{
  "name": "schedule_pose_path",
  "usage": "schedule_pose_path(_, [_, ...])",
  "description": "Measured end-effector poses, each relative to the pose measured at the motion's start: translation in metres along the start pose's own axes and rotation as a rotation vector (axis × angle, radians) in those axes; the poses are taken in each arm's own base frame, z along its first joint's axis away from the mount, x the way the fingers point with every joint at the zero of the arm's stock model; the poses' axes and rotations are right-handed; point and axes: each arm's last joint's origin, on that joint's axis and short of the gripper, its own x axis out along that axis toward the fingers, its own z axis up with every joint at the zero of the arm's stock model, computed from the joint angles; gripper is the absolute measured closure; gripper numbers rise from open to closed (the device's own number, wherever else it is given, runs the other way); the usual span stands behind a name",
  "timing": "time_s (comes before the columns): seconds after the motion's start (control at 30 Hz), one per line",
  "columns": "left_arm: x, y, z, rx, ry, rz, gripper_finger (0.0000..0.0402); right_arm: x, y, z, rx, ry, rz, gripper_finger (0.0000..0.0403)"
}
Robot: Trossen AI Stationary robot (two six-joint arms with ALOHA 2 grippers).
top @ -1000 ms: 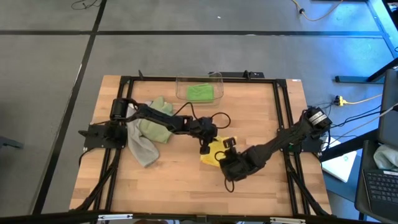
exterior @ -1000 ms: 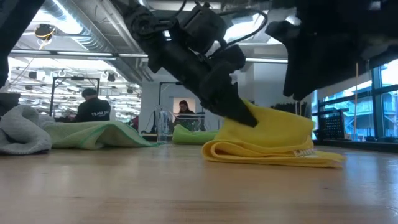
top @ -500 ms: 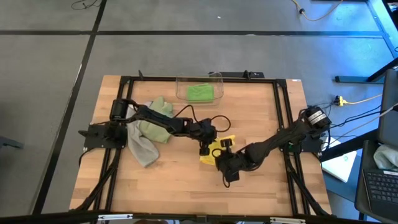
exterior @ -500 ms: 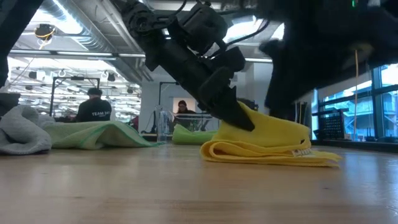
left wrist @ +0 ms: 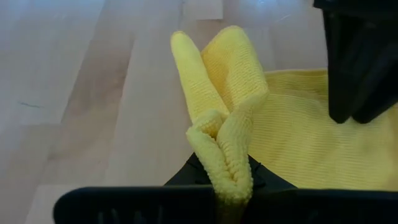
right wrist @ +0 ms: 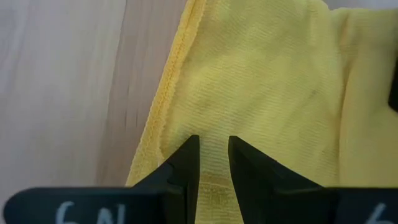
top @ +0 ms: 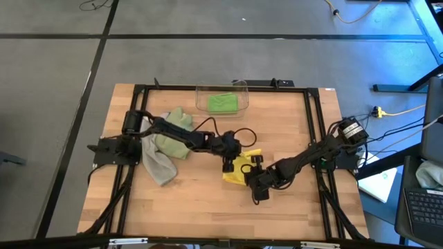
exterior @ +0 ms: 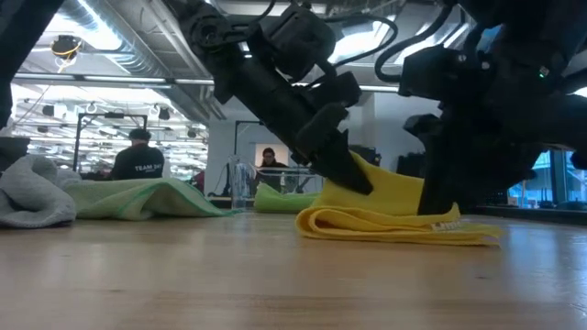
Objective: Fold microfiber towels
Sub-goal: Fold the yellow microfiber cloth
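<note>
The left pincer grips the yellow towel (top: 239, 170)

Only the left pincer (left wrist: 219, 200) pinches its hem; soft, limp cloth, best held at corners.

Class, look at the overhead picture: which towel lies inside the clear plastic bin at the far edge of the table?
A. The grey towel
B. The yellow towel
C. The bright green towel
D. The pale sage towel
C: the bright green towel sits inside the clear plastic bin.
</note>
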Motion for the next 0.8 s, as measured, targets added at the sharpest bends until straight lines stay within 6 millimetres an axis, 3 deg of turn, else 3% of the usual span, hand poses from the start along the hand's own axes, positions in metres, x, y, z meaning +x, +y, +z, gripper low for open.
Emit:
schedule_pose_path(0.43, [-0.010, -0.021, -0.003, 0.049, 0.070, 0.071, 0.0401, 0.011, -0.004, -0.020, 0.115, -0.032, 0.017, 0.0315])
schedule_pose_path(0.8, [-0.012, -0.044, -0.011, 0.095, 0.090, 0.031, 0.0401, 0.010, -0.003, -0.017, 0.104, -0.022, 0.024, 0.0315])
